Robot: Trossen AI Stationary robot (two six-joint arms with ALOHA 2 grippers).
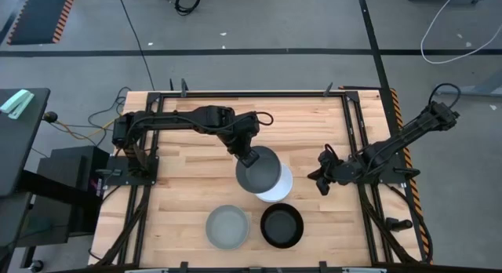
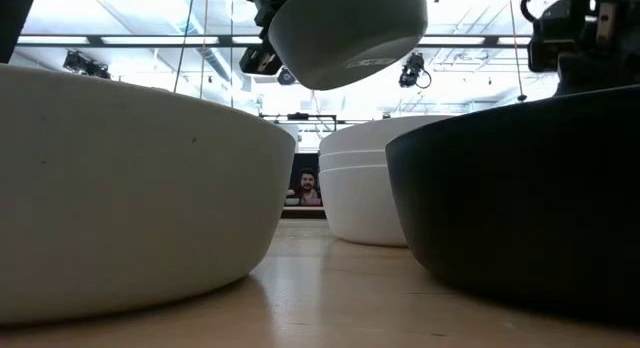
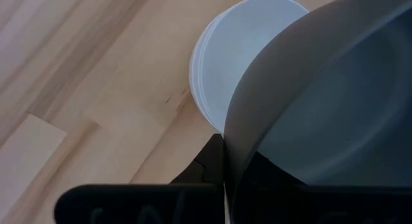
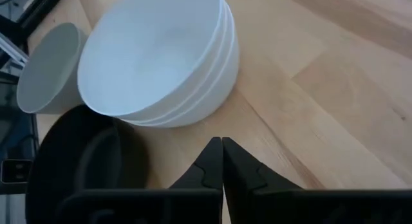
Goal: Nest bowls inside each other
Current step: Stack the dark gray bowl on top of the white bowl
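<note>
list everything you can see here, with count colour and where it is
white bowls: three, white, nested in a stack at mid-table
dark grey bowl: one, dark grey, held in the air over the white stack
grey-green bowl: one, light grey-green, near front edge, left of the black one
black bowl: one, black, near front edge, below the stack
table: one, light wood, dark metal frame
person: one, far behind the table in the low view
left gripper: one, dark, shut on the dark grey bowl's rim
right gripper: one, dark, fingers shut, right of the stack, holding nothing
</note>
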